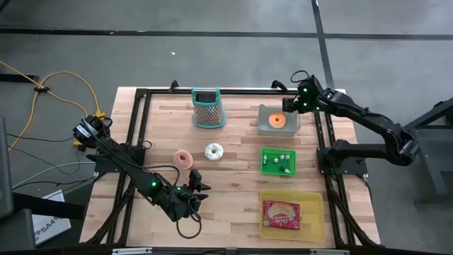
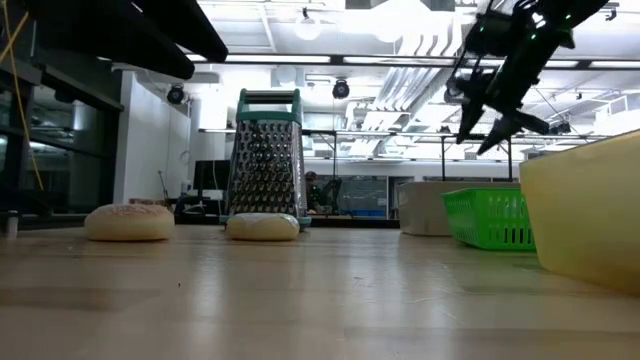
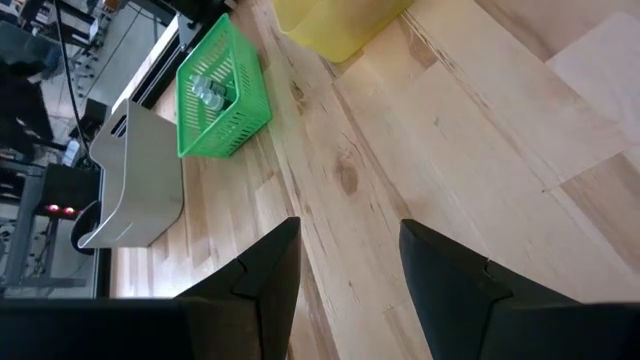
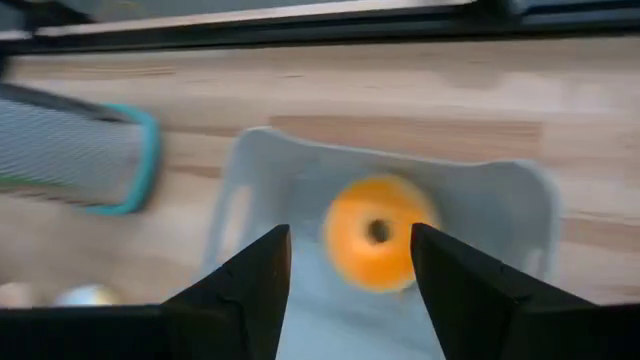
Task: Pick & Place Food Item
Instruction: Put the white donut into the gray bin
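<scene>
Right wrist view looks down on the orange donut, lying in the grey tray, with nothing touching it. The right gripper hangs above it, its two dark fingers spread apart and empty, one to each side of the donut as seen from there. From overhead, that tray sits toward the table's far right, beside the metal grater with its teal base. Nearer the middle lie a pink-frosted donut and a white donut, close together. A green basket stands just in front of the grey tray, and a yellow tray holding a red packet sits nearer still. The left gripper waits well above the table's near left part, fingers apart and holding nothing.
</scene>
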### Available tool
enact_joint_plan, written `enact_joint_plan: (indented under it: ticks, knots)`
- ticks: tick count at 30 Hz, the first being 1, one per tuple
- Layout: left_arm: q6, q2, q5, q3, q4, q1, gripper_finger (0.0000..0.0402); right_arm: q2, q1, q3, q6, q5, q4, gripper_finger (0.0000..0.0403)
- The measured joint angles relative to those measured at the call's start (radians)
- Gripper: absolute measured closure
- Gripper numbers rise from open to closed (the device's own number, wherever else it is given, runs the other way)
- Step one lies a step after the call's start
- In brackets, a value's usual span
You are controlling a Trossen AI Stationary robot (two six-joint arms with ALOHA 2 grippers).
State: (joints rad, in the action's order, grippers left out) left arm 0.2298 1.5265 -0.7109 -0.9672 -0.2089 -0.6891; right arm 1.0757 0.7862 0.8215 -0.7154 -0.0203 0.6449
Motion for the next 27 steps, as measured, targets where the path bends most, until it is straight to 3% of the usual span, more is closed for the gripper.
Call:
enact_joint_plan:
  ticks: [6,13,21,27]
  knots:
    - [-0.028,0.0,0.0,0.0,0.0,0.0,0.0239,-0.041,-0.086,0.0,-0.058,-0.126,-0.131,0.0208]
    - [-0.093,0.0,0.0,0.0,-0.015,-0.005,0.0239,-0.019,-0.294,0.001,-0.069,-0.14,-0.398,0.0208]
    - [-0.444,0.0,0.008,0.0,-0.221,0.009,0.0239,0.022,-0.492,0.002,-0.034,-0.095,-0.509,0.0208]
    - [-0.671,0.0,0.072,0.0,-0.378,0.04,0.0239,0.079,-0.596,0.002,0.035,-0.028,-0.552,0.0208]
